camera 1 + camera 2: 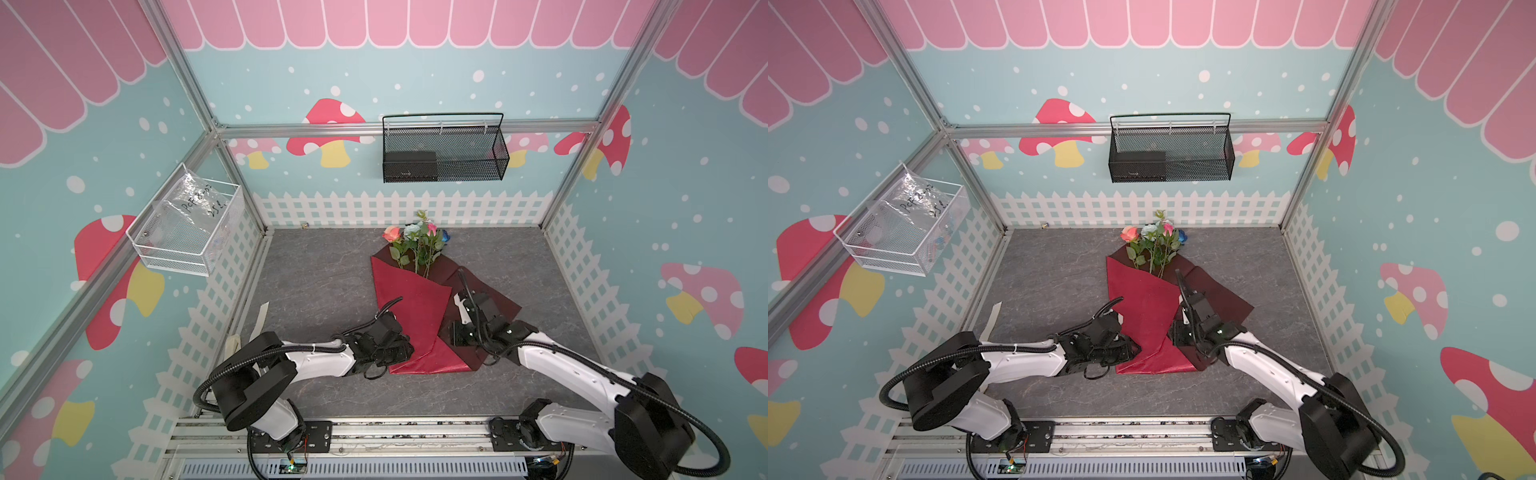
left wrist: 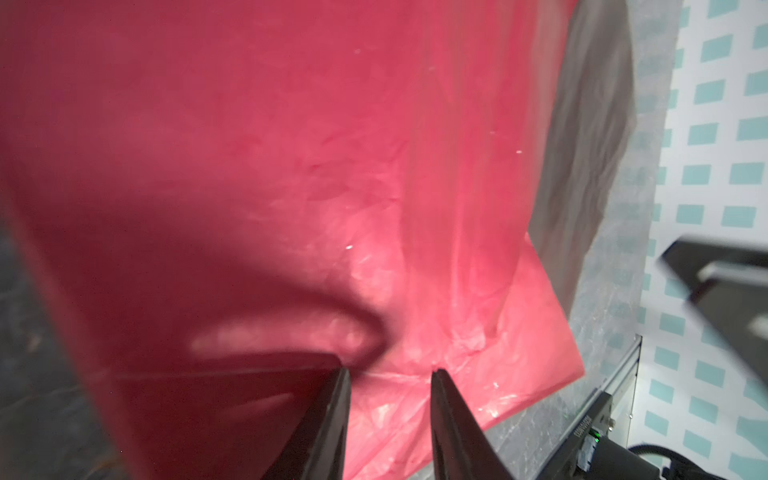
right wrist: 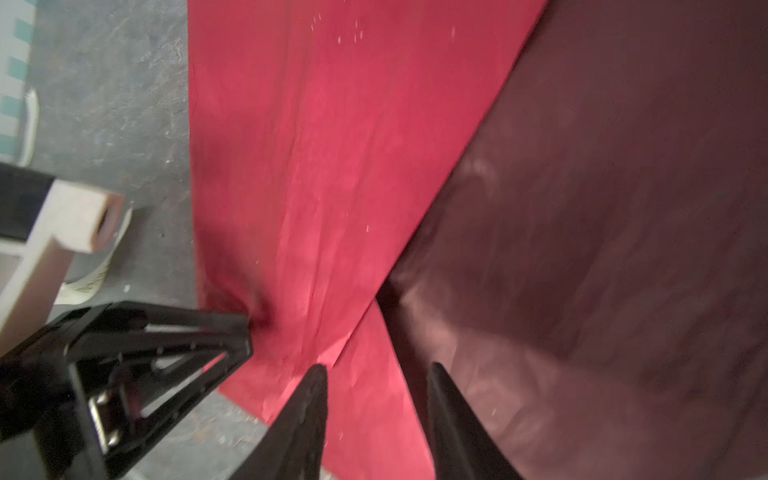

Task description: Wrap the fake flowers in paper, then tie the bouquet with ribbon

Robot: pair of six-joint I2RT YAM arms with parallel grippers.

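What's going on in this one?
Two robot arms are working on a bouquet of fake flowers that lies on the grey table. The red wrapping paper is folded over the stems. The left gripper and the right gripper are both at its lower end, with jaws parted and tips at the paper. Nothing is tied around it yet. A cream ribbon lies near the table's left edge.
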